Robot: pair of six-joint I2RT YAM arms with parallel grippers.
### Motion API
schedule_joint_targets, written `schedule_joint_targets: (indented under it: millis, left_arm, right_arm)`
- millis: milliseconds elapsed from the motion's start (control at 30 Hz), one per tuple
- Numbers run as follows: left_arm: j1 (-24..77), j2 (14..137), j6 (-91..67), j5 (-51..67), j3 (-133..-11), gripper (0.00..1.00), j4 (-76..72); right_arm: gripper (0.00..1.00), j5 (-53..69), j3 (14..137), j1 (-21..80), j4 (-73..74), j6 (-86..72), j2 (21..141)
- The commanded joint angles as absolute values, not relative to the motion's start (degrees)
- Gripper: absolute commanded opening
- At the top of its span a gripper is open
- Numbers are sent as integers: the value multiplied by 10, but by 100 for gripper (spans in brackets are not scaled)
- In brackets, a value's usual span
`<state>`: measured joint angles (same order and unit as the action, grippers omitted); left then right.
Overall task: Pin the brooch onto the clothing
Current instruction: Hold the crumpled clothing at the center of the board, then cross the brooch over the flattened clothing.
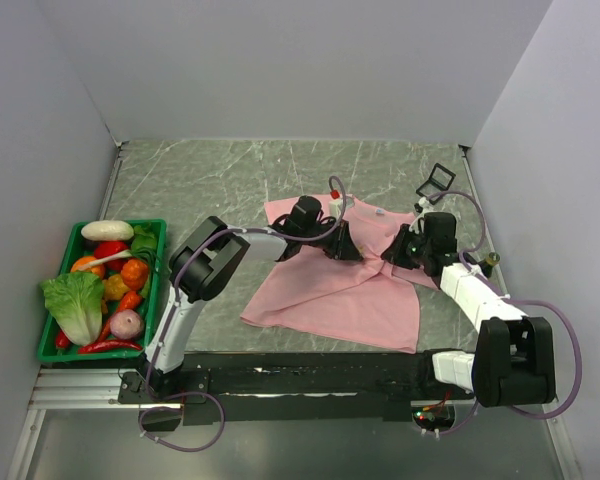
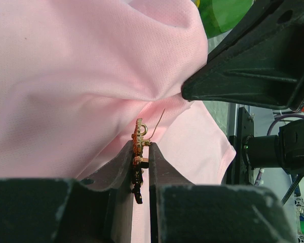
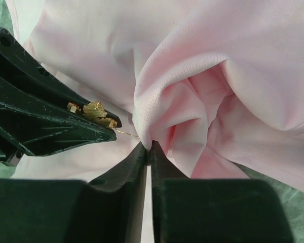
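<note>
- My left gripper [image 2: 141,152] is clamped on the tiny brooch [image 2: 139,137], its thin pin bared just beside the clothing [image 2: 81,76]
- My right gripper [image 3: 149,149] pinches a soft, limp fold of it
- Brooch likely light, rigid; grip its body

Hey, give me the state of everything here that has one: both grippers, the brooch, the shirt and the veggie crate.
brooch: clasp open, pin wire aimed at the raised fabric; not visibly through it.
pink T-shirt: lying rumpled, one fold bunched up.
left gripper: shut on the brooch, held edge-on.
right gripper: shut on the pinched-up fold of the pink T-shirt.
green crate: full of vegetables, away from both grippers.
</note>
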<state>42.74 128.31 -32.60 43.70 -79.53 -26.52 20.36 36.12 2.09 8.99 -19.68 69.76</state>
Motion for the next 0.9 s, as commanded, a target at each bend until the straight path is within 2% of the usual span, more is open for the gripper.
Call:
schedule_joint_targets:
  millis: [0, 67, 300, 867]
  left_arm:
    - [433, 1279, -322, 462, -808, 1, -304]
    - [433, 1277, -334, 470, -802, 1, -320]
    - [436, 1282, -346, 481, -806, 1, -341]
    - [441, 1291, -316, 466, -823, 1, -287]
  right_arm:
    - [7, 191, 387, 25, 73, -188, 703]
    - [0, 191, 387, 25, 73, -188, 706]
    - [0, 190, 387, 26, 74, -187, 702]
    - [0, 197, 388, 25, 75, -190, 691]
